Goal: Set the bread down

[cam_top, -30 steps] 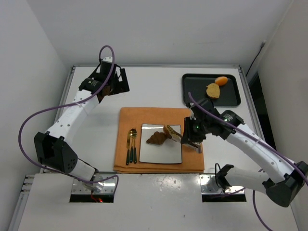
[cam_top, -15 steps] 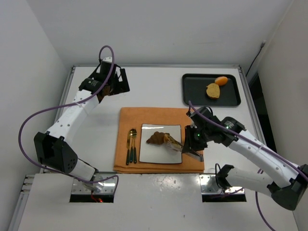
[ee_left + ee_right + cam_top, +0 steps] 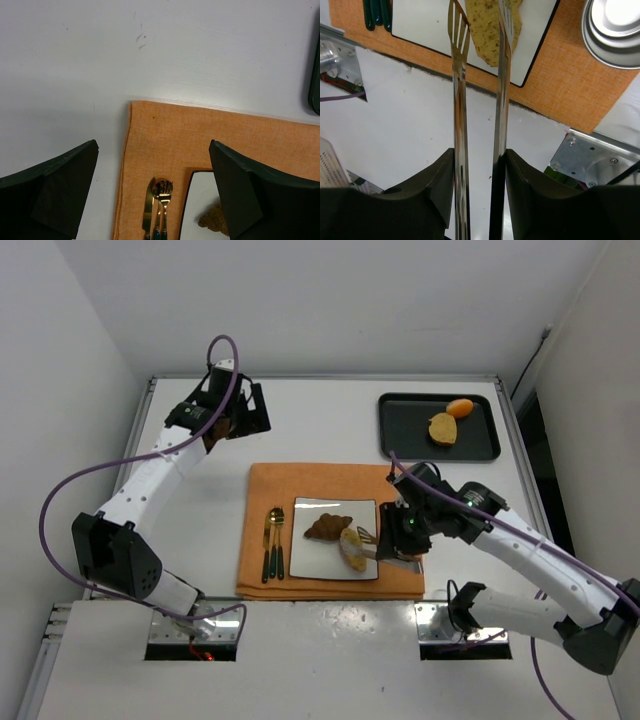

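Observation:
A flat golden bread slice (image 3: 352, 548) lies on the near right part of the square white plate (image 3: 312, 562), beside a brown pastry (image 3: 325, 527). My right gripper (image 3: 402, 540) is shut on metal tongs (image 3: 457, 100). The tong tips reach over the plate (image 3: 420, 25) with a gap between them, the left tip beside the bread (image 3: 487, 30) and the right tip over it. My left gripper (image 3: 245, 410) is open and empty, high over the table beyond the orange placemat (image 3: 300, 480). Its jaws stand wide apart in the left wrist view (image 3: 154, 160).
A gold knife, fork and spoon (image 3: 272, 540) lie on the placemat left of the plate. A black tray (image 3: 400, 435) at the far right holds another bread piece (image 3: 442, 427) and an orange item (image 3: 460, 407). Stacked metal bowls (image 3: 615, 30) sit on the placemat's right end.
My right gripper has swung the tongs toward the plate's near right. The bread has gone from held tilted in the tongs to lying flat on the plate. The left arm has not moved.

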`<state>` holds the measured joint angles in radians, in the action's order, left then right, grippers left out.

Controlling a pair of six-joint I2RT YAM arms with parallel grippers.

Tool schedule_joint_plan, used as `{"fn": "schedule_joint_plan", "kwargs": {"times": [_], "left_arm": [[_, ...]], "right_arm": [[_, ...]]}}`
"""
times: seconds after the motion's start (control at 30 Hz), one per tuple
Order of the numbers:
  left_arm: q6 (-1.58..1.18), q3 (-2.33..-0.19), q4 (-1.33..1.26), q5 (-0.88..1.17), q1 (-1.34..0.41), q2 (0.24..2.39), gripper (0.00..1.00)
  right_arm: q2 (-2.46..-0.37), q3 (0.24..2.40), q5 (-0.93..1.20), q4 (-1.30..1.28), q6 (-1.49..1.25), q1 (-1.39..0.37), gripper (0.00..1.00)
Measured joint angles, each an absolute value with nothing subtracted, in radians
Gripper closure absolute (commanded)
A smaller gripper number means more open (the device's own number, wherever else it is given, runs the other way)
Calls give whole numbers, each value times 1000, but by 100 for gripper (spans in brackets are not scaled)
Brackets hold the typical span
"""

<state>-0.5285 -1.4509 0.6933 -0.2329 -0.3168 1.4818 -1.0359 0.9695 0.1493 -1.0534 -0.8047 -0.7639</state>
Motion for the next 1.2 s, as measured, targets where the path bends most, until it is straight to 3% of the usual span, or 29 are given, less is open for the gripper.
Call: {"fn": "schedule_joint_plan", "kwargs": {"times": [0.37, 0.6, 0.9, 1.07, 1.2], "left_arm": [[-529, -1451, 694, -229, -317, 1487, 1], [-528, -1451, 694, -228, -317, 1487, 1], [-528, -1451, 694, -220, -317, 1488, 1], [-527, -1451, 694, -213, -316, 1492, 1], [-524, -1450, 693, -205, -315, 1492, 1]], "right_arm": [[-1089, 1272, -158, -1107, -794, -755, 62], [-1182, 1306, -387, -1022, -778, -704, 63], [-1263, 1296, -420, -886, -710, -405, 64], [-1266, 1195, -374, -795, -691, -134, 65], [-1256, 1069, -339, -751, -696, -14, 65]]}}
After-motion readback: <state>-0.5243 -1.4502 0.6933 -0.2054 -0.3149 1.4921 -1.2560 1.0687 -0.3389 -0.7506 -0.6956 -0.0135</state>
